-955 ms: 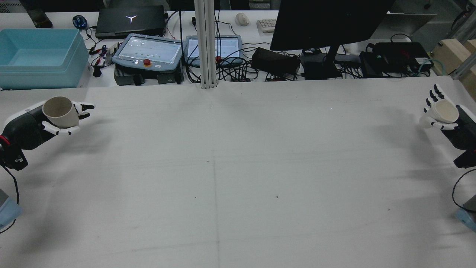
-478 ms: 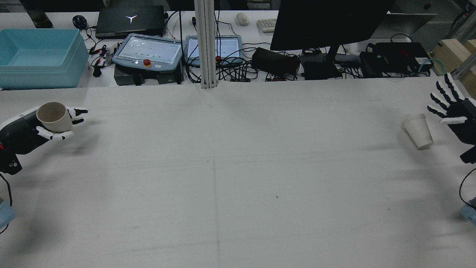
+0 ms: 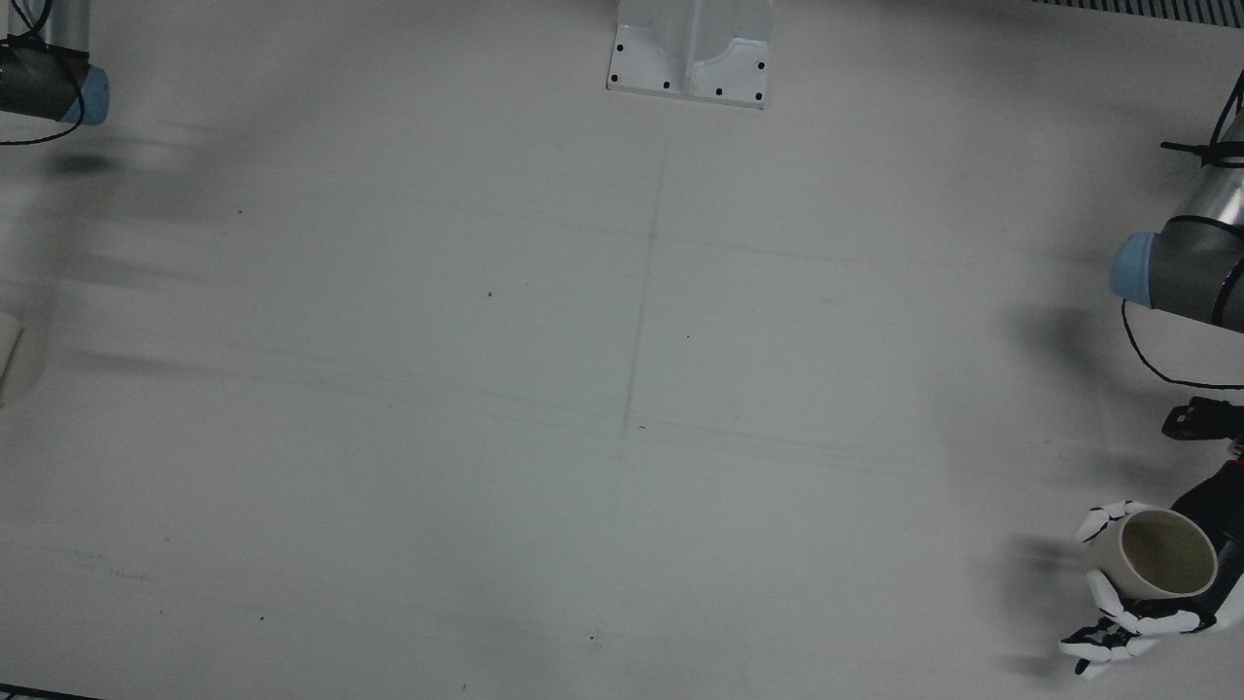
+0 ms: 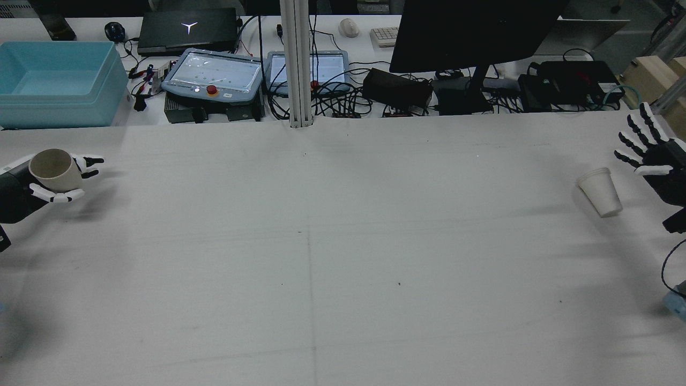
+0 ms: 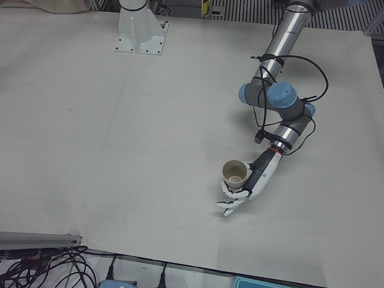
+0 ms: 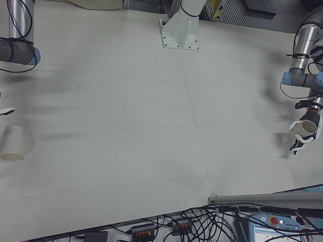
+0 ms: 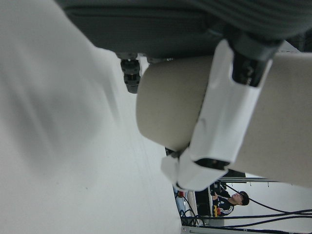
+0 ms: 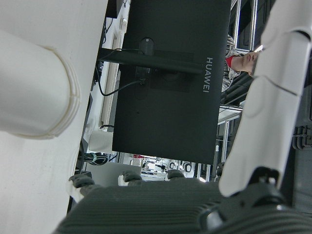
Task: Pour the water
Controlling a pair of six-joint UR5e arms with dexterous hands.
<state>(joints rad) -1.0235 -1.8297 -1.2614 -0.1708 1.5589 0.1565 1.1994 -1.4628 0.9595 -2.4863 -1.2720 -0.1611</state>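
Left hand grips beige cup, mouth up, above table at its left edge. Right hand released, fingers splayed; white paper cup lies tipped on table just beside it.

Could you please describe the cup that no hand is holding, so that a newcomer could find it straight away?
In the rear view, follow the large white table to its far right side, just before the open right hand. There a white paper cup lies alone on the table, clear of the fingers. Unlike the beige cup gripped in the left hand, it is white, rolled-rimmed and free.
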